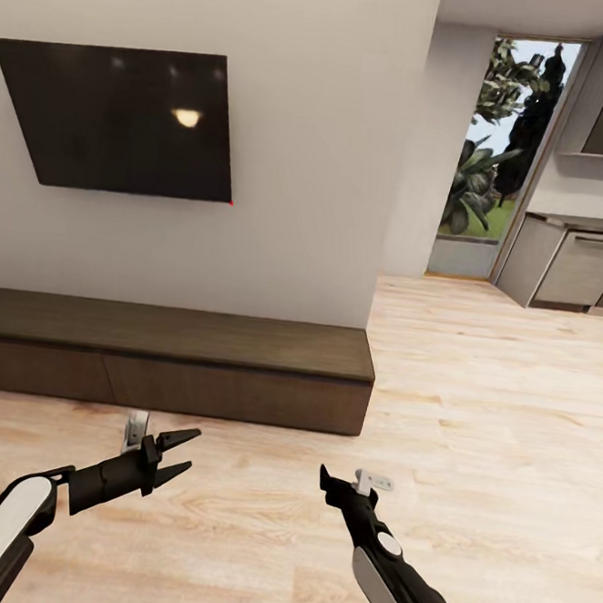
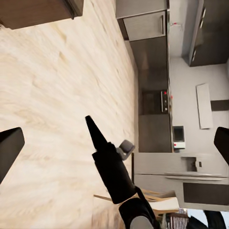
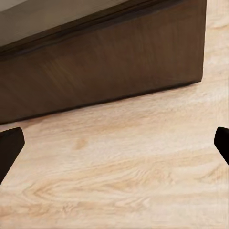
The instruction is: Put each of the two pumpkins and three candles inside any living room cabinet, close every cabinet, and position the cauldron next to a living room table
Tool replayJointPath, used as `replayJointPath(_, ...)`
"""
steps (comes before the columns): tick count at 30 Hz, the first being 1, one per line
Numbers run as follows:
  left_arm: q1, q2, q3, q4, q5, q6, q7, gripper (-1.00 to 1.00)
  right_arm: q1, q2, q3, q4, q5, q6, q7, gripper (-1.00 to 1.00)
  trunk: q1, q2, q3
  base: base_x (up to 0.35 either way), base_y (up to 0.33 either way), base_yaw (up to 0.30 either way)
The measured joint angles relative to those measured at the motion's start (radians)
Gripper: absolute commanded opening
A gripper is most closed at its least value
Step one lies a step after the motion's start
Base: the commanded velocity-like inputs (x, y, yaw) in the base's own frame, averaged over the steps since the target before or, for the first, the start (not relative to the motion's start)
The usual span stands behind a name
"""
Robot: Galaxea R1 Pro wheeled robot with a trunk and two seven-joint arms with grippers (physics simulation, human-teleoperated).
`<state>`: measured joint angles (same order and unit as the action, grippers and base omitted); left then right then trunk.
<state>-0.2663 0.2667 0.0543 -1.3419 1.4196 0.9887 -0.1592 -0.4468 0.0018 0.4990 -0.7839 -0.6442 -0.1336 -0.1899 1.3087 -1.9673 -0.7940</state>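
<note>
The cabinet [image 1: 170, 336] is a long low dark-brown unit against the wall, with its flat drawer fronts flush and shut. My left gripper [image 1: 178, 455] hovers over the floor in front of it, open and empty. My right gripper [image 1: 327, 482] is further right, near the cabinet's right end, and points at it. The right wrist view shows the cabinet's front [image 3: 105, 71] and end corner beyond two wide-apart fingertips [image 3: 9, 150] with nothing between them. A cabinet corner [image 2: 38, 9] and the right gripper [image 2: 98, 136] appear in the left wrist view. Pumpkins, candles, cauldron and table are out of view.
A black TV [image 1: 126, 117] hangs above the cabinet. Pale wood floor [image 1: 476, 399] runs right toward a glass door with plants [image 1: 498, 145] and grey kitchen cupboards [image 1: 583, 267]. The left wrist view shows dark kitchen units [image 2: 152, 62] and pale wooden furniture [image 2: 160, 204].
</note>
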Motion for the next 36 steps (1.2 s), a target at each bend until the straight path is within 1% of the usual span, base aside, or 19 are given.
replayJointPath(1,0.000,0.000,0.000,0.000,0.000,0.000,0.000,1.00,0.000,0.000,0.000,-0.001,-0.016,0.002,0.000,1.00,0.004,-0.007,-0.003,0.000,0.000,0.000)
replayJointPath(4,0.000,-0.001,0.000,0.001,0.000,0.000,-0.001,1.00,0.000,-0.001,0.003,-0.012,-0.090,0.008,0.013,1.00,0.015,-0.028,-0.013,0.000,0.000,0.000)
replayJointPath(5,0.000,-0.001,0.000,0.001,0.000,0.000,-0.002,1.00,0.000,-0.001,0.005,-0.012,-0.104,0.009,0.027,1.00,0.019,-0.035,-0.016,0.000,0.000,0.000)
replayJointPath(7,0.000,-0.001,0.000,0.001,0.000,0.000,-0.008,1.00,0.000,-0.002,0.004,-0.011,-0.115,0.008,0.057,1.00,0.027,-0.049,-0.022,0.000,0.000,0.000)
replayJointPath(9,0.000,-0.001,-0.002,0.001,0.000,0.000,-0.029,1.00,0.000,-0.001,0.001,-0.008,-0.126,0.005,0.085,1.00,0.035,-0.063,-0.028,0.000,0.000,0.000)
replayJointPath(13,0.000,-0.001,-0.012,0.001,0.000,0.000,-0.050,1.00,0.000,-0.001,0.000,-0.004,-0.132,0.004,0.095,1.00,0.050,-0.091,-0.041,0.000,0.000,0.000)
replayJointPath(17,0.000,-0.001,-0.015,0.001,-0.001,0.000,-0.055,1.00,0.000,0.000,-0.006,-0.003,-0.136,0.002,0.095,1.00,0.065,-0.119,-0.053,0.000,0.000,0.000)
replayJointPath(19,0.000,-0.001,-0.016,0.001,-0.001,0.000,-0.055,1.00,0.000,0.000,-0.024,-0.003,-0.142,0.004,0.094,1.00,0.073,-0.133,-0.060,0.000,0.000,0.000)
replayJointPath(21,0.000,-0.003,-0.020,0.000,-0.001,0.000,-0.056,1.00,0.000,0.000,-0.051,-0.003,-0.145,0.007,0.094,1.00,0.081,-0.147,-0.066,0.000,0.000,0.000)
replayJointPath(22,0.000,-0.003,-0.029,0.000,-0.001,0.000,-0.056,1.00,0.000,-0.001,-0.063,-0.004,-0.145,0.007,0.094,1.00,0.084,-0.154,-0.069,0.000,0.000,0.000)
replayJointPath(24,0.000,-0.004,-0.044,-0.001,-0.001,0.000,-0.056,1.00,0.000,-0.001,-0.071,-0.003,-0.147,0.006,0.095,1.00,0.092,-0.168,-0.075,0.000,0.000,0.000)
replayJointPath(28,0.000,-0.003,-0.053,-0.001,-0.002,0.001,-0.056,1.00,0.000,-0.002,-0.076,-0.012,-0.150,0.014,0.100,1.00,0.107,-0.196,-0.088,0.000,0.000,0.000)
replayJointPath(32,0.000,-0.003,-0.054,-0.001,-0.002,0.002,-0.056,1.00,0.000,-0.002,-0.076,-0.029,-0.151,0.050,0.112,1.00,0.123,-0.224,-0.100,0.000,0.000,0.000)
replayJointPath(36,0.000,-0.002,-0.054,-0.001,-0.002,0.002,-0.056,1.00,0.000,-0.001,-0.077,-0.033,-0.151,0.064,0.121,1.00,0.138,-0.252,-0.113,0.000,0.000,0.000)
